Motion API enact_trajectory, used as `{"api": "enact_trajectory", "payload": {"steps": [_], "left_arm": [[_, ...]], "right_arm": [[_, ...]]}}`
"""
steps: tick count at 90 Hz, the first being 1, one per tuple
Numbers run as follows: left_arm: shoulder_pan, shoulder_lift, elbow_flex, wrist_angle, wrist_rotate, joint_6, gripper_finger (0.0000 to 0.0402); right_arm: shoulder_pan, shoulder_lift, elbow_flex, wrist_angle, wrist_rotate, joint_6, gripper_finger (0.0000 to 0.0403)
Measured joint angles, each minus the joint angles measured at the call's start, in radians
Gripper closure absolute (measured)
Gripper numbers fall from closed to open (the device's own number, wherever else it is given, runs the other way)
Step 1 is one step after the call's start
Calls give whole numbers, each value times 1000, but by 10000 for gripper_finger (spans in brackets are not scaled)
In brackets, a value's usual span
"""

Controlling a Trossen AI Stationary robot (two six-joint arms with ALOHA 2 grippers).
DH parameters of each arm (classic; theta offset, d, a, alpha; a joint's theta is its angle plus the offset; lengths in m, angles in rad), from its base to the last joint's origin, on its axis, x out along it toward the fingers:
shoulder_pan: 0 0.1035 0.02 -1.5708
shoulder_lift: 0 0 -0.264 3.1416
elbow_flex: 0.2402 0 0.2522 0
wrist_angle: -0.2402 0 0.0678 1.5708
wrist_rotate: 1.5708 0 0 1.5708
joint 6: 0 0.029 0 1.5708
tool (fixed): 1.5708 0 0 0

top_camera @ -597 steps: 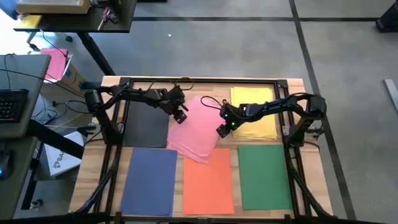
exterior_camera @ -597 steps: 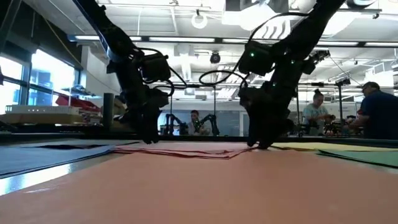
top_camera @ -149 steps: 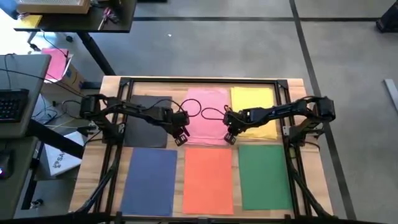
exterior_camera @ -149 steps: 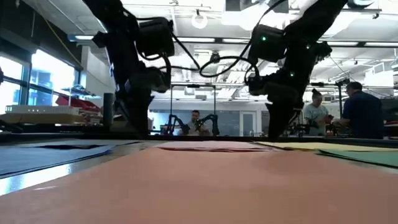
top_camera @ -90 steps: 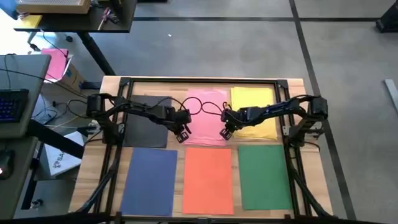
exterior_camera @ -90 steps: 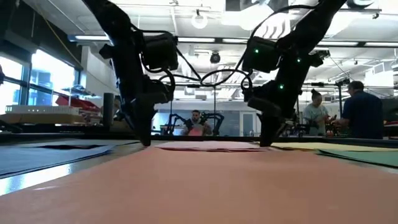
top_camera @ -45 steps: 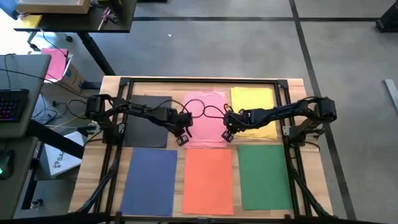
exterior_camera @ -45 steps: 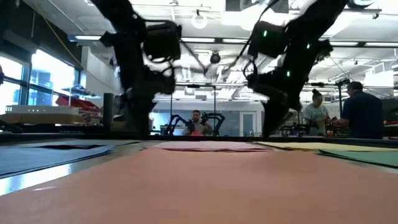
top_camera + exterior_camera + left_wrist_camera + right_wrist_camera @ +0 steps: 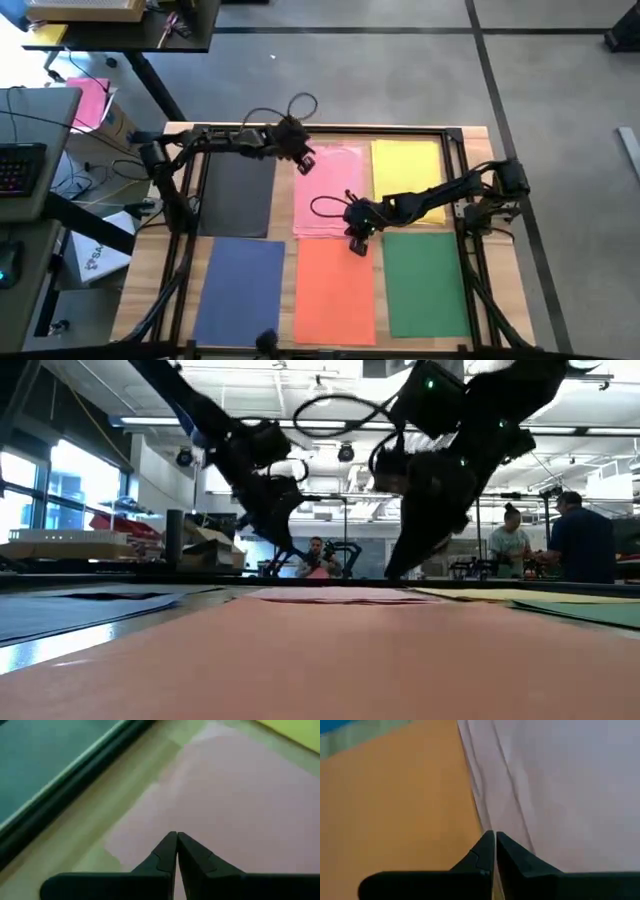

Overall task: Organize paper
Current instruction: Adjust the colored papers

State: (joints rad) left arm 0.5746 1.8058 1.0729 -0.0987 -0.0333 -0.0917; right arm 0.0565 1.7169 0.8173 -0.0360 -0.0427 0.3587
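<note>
Six sheets of paper lie flat on the table. Dark grey (image 9: 236, 192), pink (image 9: 328, 190) and yellow (image 9: 406, 165) form the far row. Blue (image 9: 240, 290), orange (image 9: 335, 292) and green (image 9: 425, 282) form the near row. My left gripper (image 9: 303, 161) is shut over the pink sheet's far left corner (image 9: 150, 805). My right gripper (image 9: 357, 242) is shut at the pink sheet's near edge, where it borders the orange sheet (image 9: 395, 805). My left gripper points its shut fingertips down at the pink sheet near its far left corner (image 9: 172, 822); I cannot tell whether they touch the paper. My right gripper's shut fingertips slant down from the table's right to the pink sheet's near edge (image 9: 487, 822); I cannot tell whether they touch it.
A black frame rail (image 9: 320, 130) runs round the table's far and side edges. Cable loops (image 9: 300, 103) hang off both arms. Creases (image 9: 510, 780) run along the pink sheet near its near edge. Left of the table stands a desk with a keyboard (image 9: 20, 165). People (image 9: 580, 530) are in the room behind.
My left gripper has swung from the pink sheet's near left corner toward the table's far edge, to the sheet's far left corner. My right gripper has gone a little toward the near and left edges, to the pink sheet's near edge. The pink sheet lies where it was.
</note>
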Motion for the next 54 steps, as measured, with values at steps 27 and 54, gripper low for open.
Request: {"api": "enact_trajectory", "payload": {"steps": [27,54], "left_arm": [[49,129,0,58,51,8,402],[35,157,2,64,56,18,402]], "right_arm": [[-1,61,0,42,-77,-41,403],[-9,93,2,78,-48,-32,403]]}}
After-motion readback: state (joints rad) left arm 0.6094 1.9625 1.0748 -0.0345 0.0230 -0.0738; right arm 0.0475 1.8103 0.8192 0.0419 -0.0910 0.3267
